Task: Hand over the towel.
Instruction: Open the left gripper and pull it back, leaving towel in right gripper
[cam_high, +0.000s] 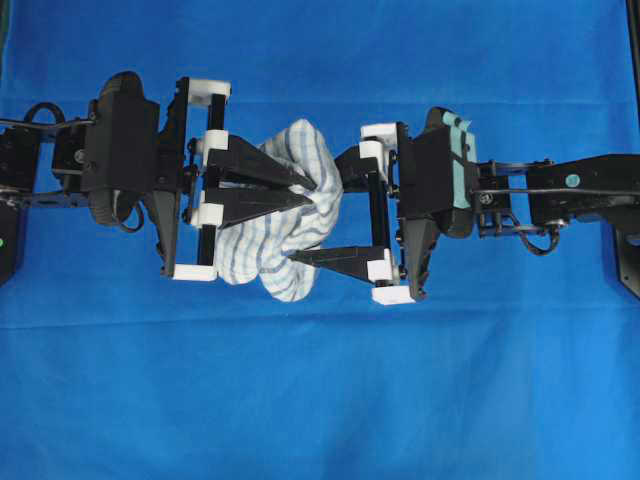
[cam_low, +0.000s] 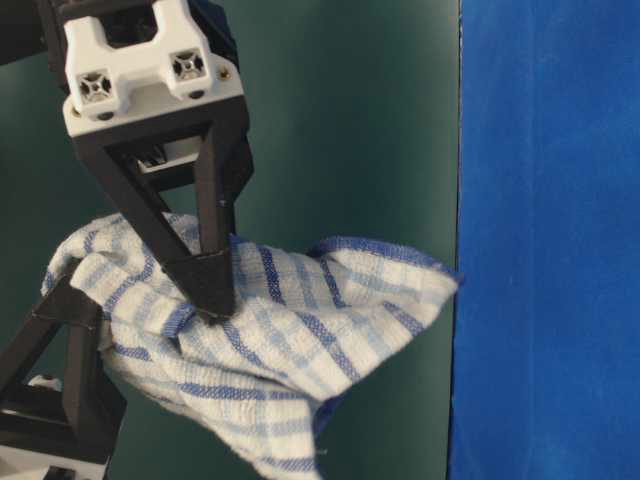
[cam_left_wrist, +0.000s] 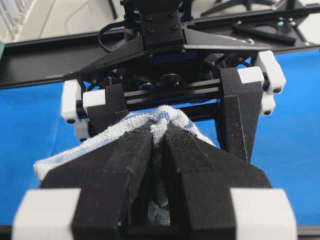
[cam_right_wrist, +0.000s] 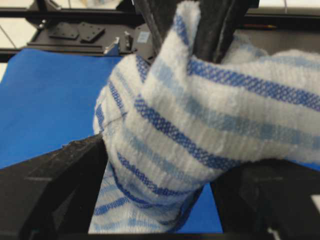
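The left gripper (cam_high: 305, 190), black angular plastic with white end blocks, is clenched on the towel (cam_high: 275, 245), its two wedge fingers pressed together with cloth pinched between them. The towel is a soft, nubbly weave, white with thin blue and grey stripes, bunched and drooping in mid-air above the smooth blue sheet (cam_high: 320, 400). The right gripper (cam_high: 325, 217) stands released, its fingers spread wide either side of the towel's far edge, one finger (cam_high: 335, 258) lying against the folds.
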